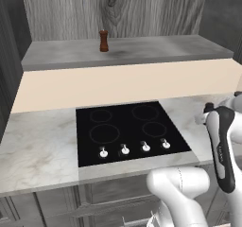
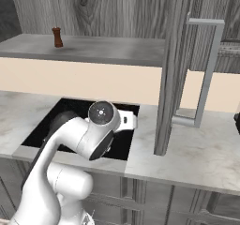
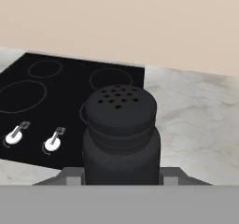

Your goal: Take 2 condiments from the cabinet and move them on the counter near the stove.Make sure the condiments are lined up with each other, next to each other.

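Currently your end effector (image 3: 122, 178) is clamped on the black shaker (image 3: 121, 134) (first condiment). Lower it onto the tabletop (image 3: 196, 120) at 3 o'clock of the stove (image 3: 60, 101).

Brown shaker (image 1: 104, 40) on cabinet shelf (image 1: 156, 51)

Wooden shaker (image 1: 104, 40) on cabinet shelf (image 1: 156, 51) behind stove (image 1: 127, 129), other shaker (image 3: 121, 136) over counter (image 3: 196, 120) right of stove
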